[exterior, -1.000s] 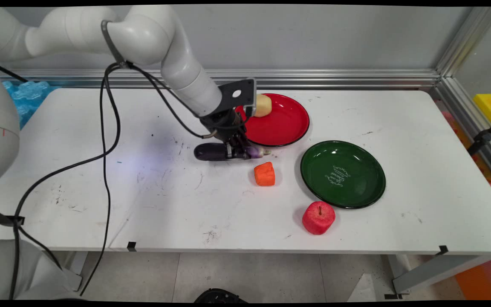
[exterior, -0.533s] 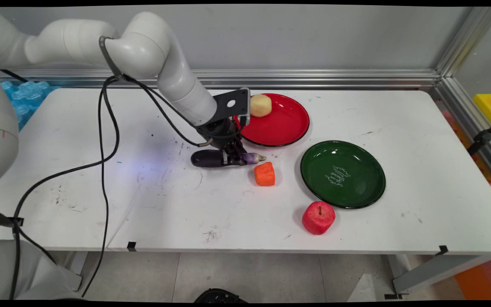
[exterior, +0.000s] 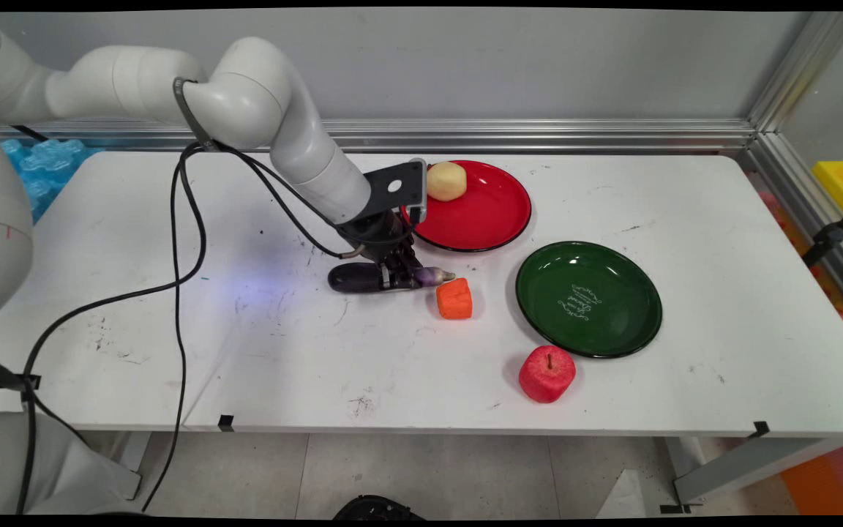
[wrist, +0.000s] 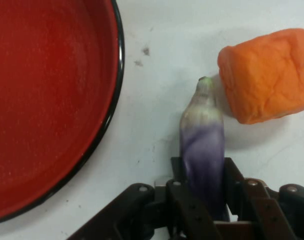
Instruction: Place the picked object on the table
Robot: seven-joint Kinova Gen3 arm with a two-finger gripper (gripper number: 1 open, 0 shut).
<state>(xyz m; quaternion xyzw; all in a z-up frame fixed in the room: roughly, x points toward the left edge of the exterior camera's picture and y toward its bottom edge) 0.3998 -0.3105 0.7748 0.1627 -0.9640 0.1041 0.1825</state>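
Gripper (exterior: 397,277) low at the table (exterior: 246,351), its 2 black fingers (wrist: 184,207) clamped on the eggplant (exterior: 363,278) from either side — the grip sits toward the pale, stemmed end, with the dark purple body sticking out to the picture's left in the main view. In the hand view the eggplant (wrist: 204,150) runs straight up between the fingers, its greenish tip pointing at the gap between the red plate (wrist: 46,100) and the orange block (wrist: 267,75).

The arm reaches in from the upper left, elbow bent high near the wall, forearm slanting down and to the right, wrist tipped so the gripper (wrist: 204,210) points down at the table. Black cables (exterior: 180,241) hang from the elbow in a long loop.

The eggplant lies level on or just above the table — contact cannot be told — just in front of the red plate (exterior: 487,212) and with its tip just beside the orange block (exterior: 454,298). A yellowish potato (exterior: 446,181) rests on the plate's far left part. The green plate (exterior: 588,298) lies to the right of the block, and a red apple (exterior: 546,374) stands just in front of that plate's near rim.
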